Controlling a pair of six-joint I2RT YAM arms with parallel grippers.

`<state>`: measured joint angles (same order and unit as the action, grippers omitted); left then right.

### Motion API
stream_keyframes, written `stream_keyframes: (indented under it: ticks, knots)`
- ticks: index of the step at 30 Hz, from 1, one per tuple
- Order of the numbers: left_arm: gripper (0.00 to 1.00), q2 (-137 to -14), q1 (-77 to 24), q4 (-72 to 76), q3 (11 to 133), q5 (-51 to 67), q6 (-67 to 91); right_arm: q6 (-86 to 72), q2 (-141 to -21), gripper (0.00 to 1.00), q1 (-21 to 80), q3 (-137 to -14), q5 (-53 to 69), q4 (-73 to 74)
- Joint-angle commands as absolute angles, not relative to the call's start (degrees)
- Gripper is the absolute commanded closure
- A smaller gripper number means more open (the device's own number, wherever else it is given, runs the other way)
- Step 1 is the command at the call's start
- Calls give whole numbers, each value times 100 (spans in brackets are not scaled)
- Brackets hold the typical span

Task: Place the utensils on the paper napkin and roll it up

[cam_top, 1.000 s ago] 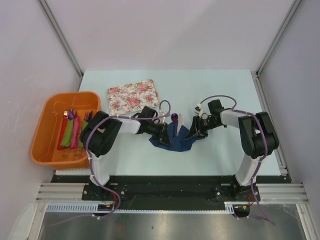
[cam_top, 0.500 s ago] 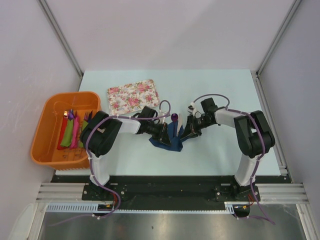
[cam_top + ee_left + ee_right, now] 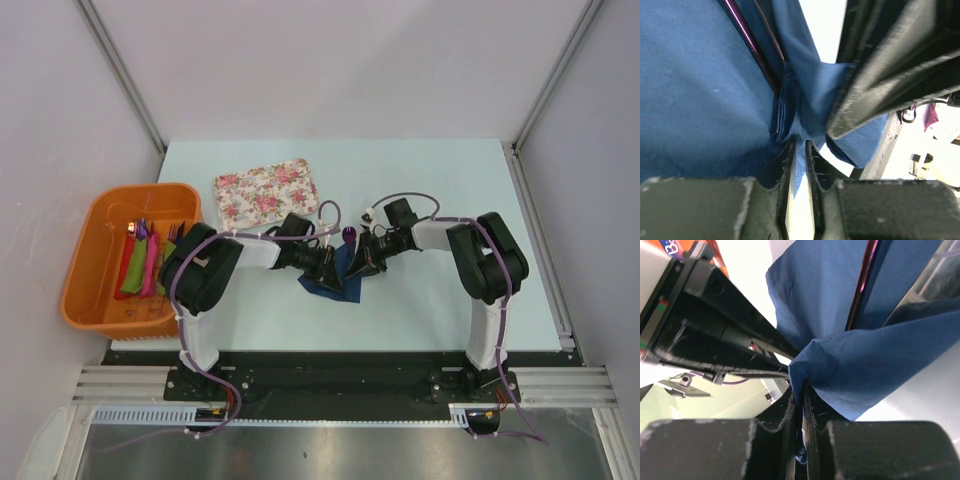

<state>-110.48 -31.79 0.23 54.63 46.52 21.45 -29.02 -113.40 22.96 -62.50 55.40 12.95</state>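
The dark navy paper napkin point(image 3: 338, 275) lies bunched at the table's middle between both grippers. My left gripper point(image 3: 330, 268) is shut on its left side; the left wrist view shows the blue sheet point(image 3: 700, 90) pinched between the jaws. My right gripper point(image 3: 362, 262) is shut on the napkin's right edge and holds a fold point(image 3: 880, 360) over the utensils. A purple-handled utensil point(image 3: 348, 234) sticks out at the far end; its handle shows in the left wrist view point(image 3: 747, 42) and the right wrist view point(image 3: 860, 295). The grey-silver piece is partly hidden.
A floral tray point(image 3: 267, 190) lies behind the left arm. An orange basket point(image 3: 95, 262) at the left edge holds red, pink and green rolled napkins point(image 3: 142, 262). The two grippers are almost touching.
My right gripper has moved left with the napkin's right edge, folding it over the utensils. The white utensil tip still shows. My left gripper has stayed in place.
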Motion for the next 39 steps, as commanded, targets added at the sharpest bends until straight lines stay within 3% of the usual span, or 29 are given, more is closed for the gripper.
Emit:
stream_keyframes:
  ticks: [1,12,18,19,28,32,37,39]
  knots:
    - [80,-10566,-3190,114,5344,4553,2057,-3217,-11504,88,2338,-6434,5643,870]
    - [62,-10038,-2795,-326,4993,4676,1801,-3357,-11716,88,2434,-6442,5581,589]
    - [52,-9695,-2461,174,4729,4939,2012,-3410,-11751,66,2478,-6425,5590,536]
    - [50,-9581,-2461,254,4702,4957,2030,-3419,-11751,58,2479,-6425,5590,536]
    - [50,-9220,-2452,1405,4342,5290,2750,-3595,-11689,34,2531,-6425,5642,422]
    - [52,-9211,-2452,2239,4131,5423,3338,-3709,-11689,34,2523,-6399,5642,334]
    - [61,-9360,-2452,2741,3982,5239,3761,-3920,-11681,51,2523,-6293,5669,88]
    - [69,-9517,-2452,3014,3990,5229,4042,-3946,-11698,53,2523,-6293,5669,88]
